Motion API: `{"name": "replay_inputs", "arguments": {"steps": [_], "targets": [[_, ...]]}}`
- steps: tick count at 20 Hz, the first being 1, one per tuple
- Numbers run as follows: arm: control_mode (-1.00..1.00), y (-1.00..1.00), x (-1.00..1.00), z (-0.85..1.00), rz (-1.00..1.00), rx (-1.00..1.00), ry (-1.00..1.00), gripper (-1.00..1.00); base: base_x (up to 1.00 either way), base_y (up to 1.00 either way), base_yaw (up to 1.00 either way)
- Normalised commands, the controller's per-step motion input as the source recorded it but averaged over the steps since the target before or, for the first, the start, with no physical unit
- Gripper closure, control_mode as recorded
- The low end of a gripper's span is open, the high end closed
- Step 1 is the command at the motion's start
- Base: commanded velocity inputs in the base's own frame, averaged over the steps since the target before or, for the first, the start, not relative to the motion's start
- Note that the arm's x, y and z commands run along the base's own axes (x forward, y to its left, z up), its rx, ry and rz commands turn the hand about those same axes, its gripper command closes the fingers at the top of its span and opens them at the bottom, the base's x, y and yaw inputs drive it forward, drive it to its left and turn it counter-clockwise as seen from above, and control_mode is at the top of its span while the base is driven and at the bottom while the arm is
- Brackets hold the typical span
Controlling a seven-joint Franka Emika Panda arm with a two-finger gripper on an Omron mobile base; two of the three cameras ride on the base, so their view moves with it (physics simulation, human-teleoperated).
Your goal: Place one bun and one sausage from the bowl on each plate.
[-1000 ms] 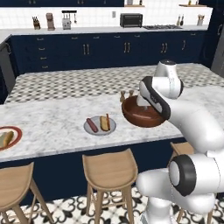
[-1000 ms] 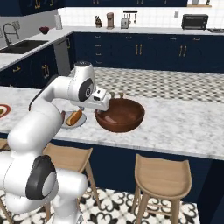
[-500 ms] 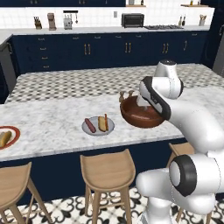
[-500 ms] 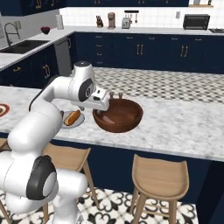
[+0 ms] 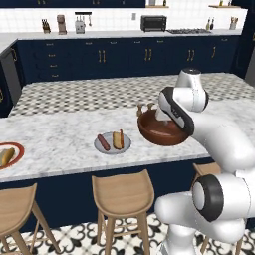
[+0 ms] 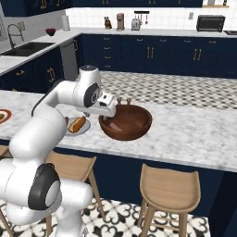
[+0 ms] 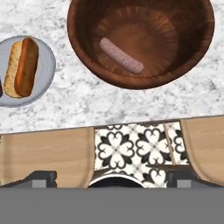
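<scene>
The dark reddish-brown wooden bowl stands on the marble counter with one pale pink sausage lying in it. My gripper hangs over the bowl's near left rim, open, with nothing between its fingers. Just left of the bowl is the grey plate, which carries a bun and a reddish sausage. Far to the left, the white plate with the orange-red rim holds a bun.
Two small brown items stand on the counter just behind the bowl. Wooden stools are lined up under the counter's front edge. A dark-cabinet kitchen wall with a toaster oven lies beyond the tiled aisle.
The hand has stayed practically still, and the jaws have stayed wide. The bowl, plates and food have not moved.
</scene>
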Motion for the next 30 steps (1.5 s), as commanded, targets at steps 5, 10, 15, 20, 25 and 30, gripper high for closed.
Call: {"name": "replay_inputs", "arguments": {"steps": [5, 10, 15, 20, 25, 30], "targets": [[-1.00, -0.42, 1.00, 0.00, 0.26, 0.20, 0.00, -1.00, 0.00, 0.00, 0.00], [-1.00, -0.17, 0.98, -0.28, 0.40, 0.08, 0.00, -1.00, 0.00, 0.00, 0.00], [-1.00, 0.00, 0.49, -0.81, 0.24, -0.09, 0.00, -1.00, 0.00, 0.00, 0.00], [-1.00, 0.00, 0.29, -0.58, 0.09, -0.06, 0.00, -1.00, 0.00, 0.00, 0.00], [-1.00, 0.00, 0.13, -0.43, 0.07, 0.00, 0.00, -1.00, 0.00, 0.00, 0.00], [-1.00, 0.00, 0.00, -0.39, 0.06, -0.02, 0.00, -1.00, 0.00, 0.00, 0.00]]}}
